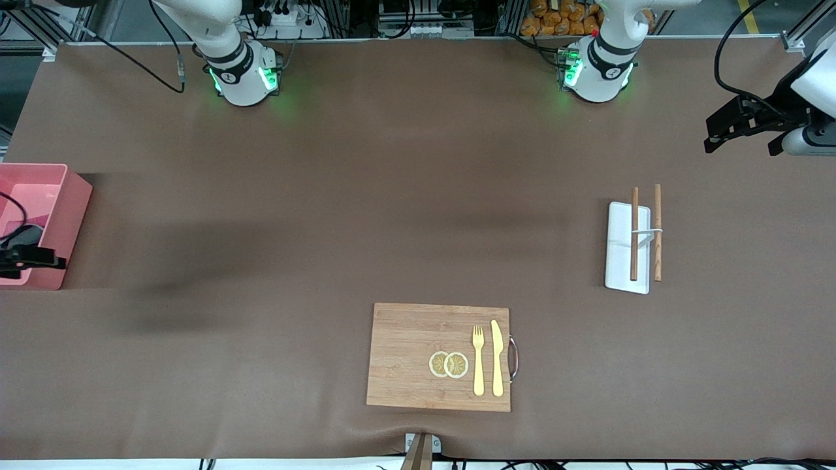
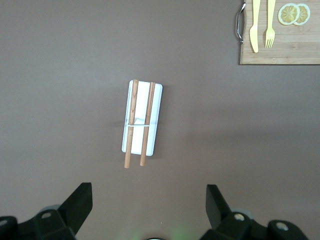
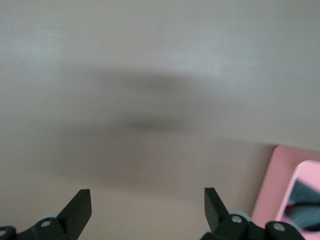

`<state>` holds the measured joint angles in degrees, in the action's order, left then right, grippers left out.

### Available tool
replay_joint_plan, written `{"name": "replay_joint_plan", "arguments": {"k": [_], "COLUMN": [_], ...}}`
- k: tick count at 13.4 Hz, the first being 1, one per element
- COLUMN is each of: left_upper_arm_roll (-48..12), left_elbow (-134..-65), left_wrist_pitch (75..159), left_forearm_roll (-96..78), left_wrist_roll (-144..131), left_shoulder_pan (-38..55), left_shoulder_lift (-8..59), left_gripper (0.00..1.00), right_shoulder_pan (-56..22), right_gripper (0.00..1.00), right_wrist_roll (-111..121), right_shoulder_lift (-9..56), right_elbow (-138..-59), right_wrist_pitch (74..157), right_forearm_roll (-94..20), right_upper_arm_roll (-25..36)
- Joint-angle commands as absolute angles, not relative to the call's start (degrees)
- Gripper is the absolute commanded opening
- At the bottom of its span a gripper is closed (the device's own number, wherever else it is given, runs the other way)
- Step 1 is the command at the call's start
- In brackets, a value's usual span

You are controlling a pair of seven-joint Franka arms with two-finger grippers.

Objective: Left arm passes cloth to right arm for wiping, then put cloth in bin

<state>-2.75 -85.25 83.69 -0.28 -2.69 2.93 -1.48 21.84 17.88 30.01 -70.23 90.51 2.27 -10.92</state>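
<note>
At the counter's right-arm end, my right hand (image 3: 145,207) hovers beside the pink bin (image 1: 62,225), fingers apart and empty. Inside it lies something dark, probably the cloth (image 3: 305,202). I should lift clear without snagging. My left hand (image 2: 147,205) waits, fingers spread.

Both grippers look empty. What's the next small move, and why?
Probably pull the right gripper back from the bin toward its base. Its fingers are open and hold nothing, and a dark shape, likely the cloth, already lies in the bin. The left gripper waits open above the white rack.
</note>
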Motion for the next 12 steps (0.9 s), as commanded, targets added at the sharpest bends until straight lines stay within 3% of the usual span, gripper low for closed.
{"name": "replay_joint_plan", "arguments": {"k": [1,7,12], "left_upper_arm_roll": [-2.7,-2.7,-2.7], "left_elbow": [-85.1,-85.1,-85.1], "left_wrist_pitch": [83.9,83.9,83.9], "left_forearm_roll": [-0.3,0.1,0.1], "left_wrist_roll": [-2.1,-1.6,-1.7], "left_shoulder_pan": [2.7,2.7,2.8], "left_shoulder_lift": [-2.0,-2.0,-1.9], "left_gripper": [1.0,1.0,1.0], "right_shoulder_pan": [18.0,15.6,7.7], "right_gripper": [1.0,1.0,1.0], "right_wrist_roll": [6.5,2.1,-9.3], "right_shoulder_lift": [19.1,-2.1,-3.8], "right_elbow": [-83.0,-106.9,-103.0], "right_wrist_pitch": [92.4,102.6,100.4], "right_forearm_roll": [1.8,-1.4,-2.2], "right_upper_arm_roll": [-10.5,-10.6,-10.6]}}
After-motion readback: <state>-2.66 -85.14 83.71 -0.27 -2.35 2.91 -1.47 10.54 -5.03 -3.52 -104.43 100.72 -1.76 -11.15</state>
